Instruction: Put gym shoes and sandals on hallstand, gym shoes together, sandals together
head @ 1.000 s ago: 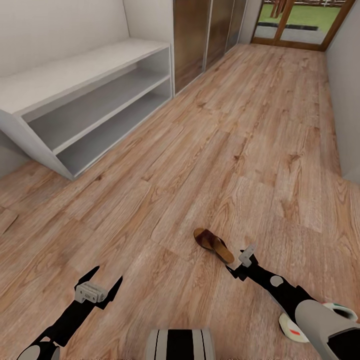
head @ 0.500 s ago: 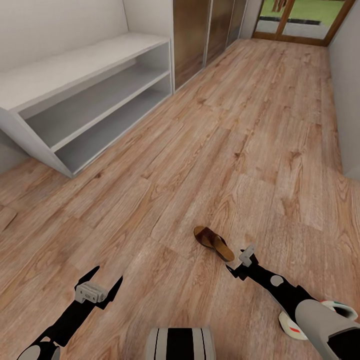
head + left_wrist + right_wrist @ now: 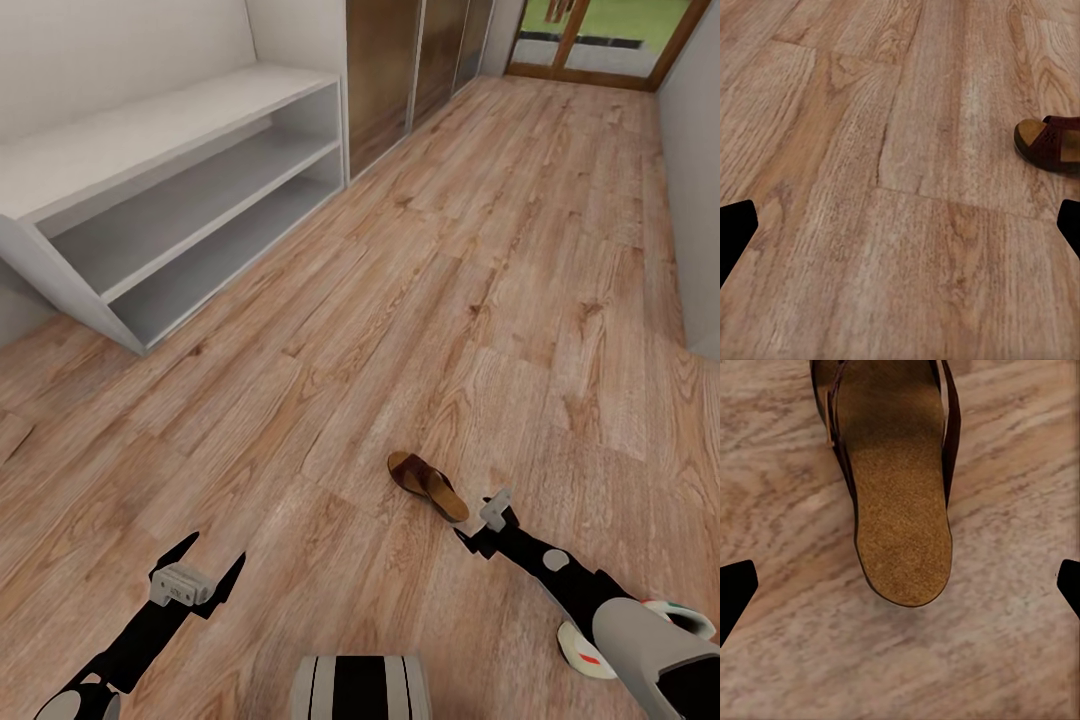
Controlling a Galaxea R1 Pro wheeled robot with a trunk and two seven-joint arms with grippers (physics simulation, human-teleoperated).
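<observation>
Rack [image 3: 150,150] is sitting at far left against the wall, grey, flat top bare, two open shelves showing nothing on them. Floor [image 3: 450,300] is running wood-grain planks from the rack across to the glass door [image 3: 600,40] at the far end, dark wood closet doors [image 3: 385,80] standing just past the rack. Left tool [image 3: 205,565] is hovering low over bare planks near the bottom left, fingers spread wide, released, gripping nothing; in the left wrist view its two black fingertips [image 3: 735,225] are sitting at opposite edges with the floor between them and the sandal's toe end poking in at one side, well apart from the tool. Sandal [image 3: 428,487] is lying flat on the floor in the lower middle, dark brown strap, tan footbed, well apart from the rack. Right tool [image 3: 478,528] is hanging just beside the sandal's near end, not touching it; in the right wrist view the sandal [image 3: 896,487] is lying between the parted fingertips [image 3: 736,585] with its heel end pointing at the camera, tool released, nothing gripped. Gym shoe [image 3: 590,650] is lying on the floor at the lower right, white with red and green marks, partly hidden behind the right forearm.
</observation>
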